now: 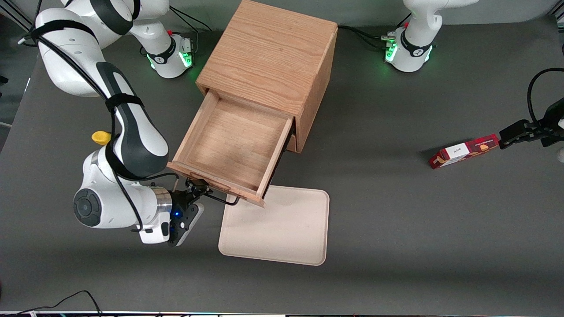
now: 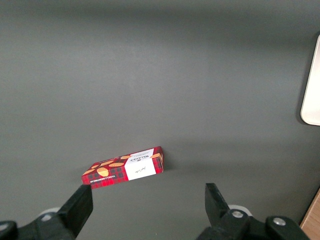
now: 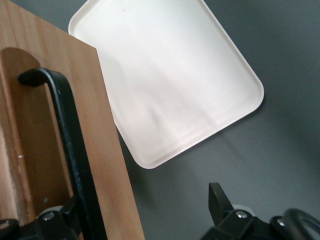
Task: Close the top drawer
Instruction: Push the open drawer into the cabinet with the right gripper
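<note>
Evidently the top drawer (image 1: 233,147) was pulled well out of the oak cabinet (image 1: 269,57) at the centre of the front view, its empty box open to the camera and its front panel hanging over the near corner of the cream tray (image 1: 282,229) lying on the grey table (image 1: 396,220). It looked a stiff, rigid wooden box, light when empty, and likely to slide straight back on its runners under a steady push; it seemed neither fragile nor slippery. The sensible places to act were the black wire handle (image 3: 65,145) or the flat wooden front beside it, pressed squarely toward the cabinet so the box would not rack sideways. The gripper (image 1: 200,187) sat at the lower left of the drawer front in the front view, right at the handle; in the right wrist view its fingers stood wide apart, one fingertip (image 3: 220,202) out in free air over the table and the other down by the handle's foot, so it clasped nothing firmly. Whether that inner finger actually touched the handle or the wood could not be made out. The lower drawer was almost wholly hidden beneath the open one, and the drawer's runners were out of sight. A red biscuit box (image 1: 465,152) lay toward the parked arm's end of the table, and a small yellow object (image 1: 100,137) peeked out from under the working arm, too covered to name.
</note>
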Available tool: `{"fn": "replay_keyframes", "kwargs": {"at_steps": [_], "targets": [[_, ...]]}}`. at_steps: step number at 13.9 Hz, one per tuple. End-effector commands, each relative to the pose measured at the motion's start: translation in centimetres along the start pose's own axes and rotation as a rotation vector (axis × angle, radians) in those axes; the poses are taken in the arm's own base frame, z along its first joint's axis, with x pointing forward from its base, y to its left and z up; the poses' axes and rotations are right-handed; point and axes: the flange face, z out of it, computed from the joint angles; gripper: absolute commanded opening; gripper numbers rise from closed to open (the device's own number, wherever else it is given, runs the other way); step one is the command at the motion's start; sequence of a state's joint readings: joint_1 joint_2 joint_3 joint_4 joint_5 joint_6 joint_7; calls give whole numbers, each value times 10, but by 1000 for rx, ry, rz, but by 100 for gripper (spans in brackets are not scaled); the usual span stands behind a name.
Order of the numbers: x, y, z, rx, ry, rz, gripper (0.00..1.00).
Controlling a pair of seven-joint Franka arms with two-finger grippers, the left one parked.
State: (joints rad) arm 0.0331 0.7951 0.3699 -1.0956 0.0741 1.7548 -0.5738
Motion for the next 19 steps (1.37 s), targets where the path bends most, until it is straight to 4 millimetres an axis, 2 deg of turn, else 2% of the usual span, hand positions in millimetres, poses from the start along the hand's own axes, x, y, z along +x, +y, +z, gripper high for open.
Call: {"fn": "replay_keyframes", "kwargs": {"at_steps": [1,8,19], "targets": [[2,4,12,-28,-3,-29,100],[0,-11,12,-29,-26,-32,100],[-17,-74,20,-90,-39,-66,100]]}}
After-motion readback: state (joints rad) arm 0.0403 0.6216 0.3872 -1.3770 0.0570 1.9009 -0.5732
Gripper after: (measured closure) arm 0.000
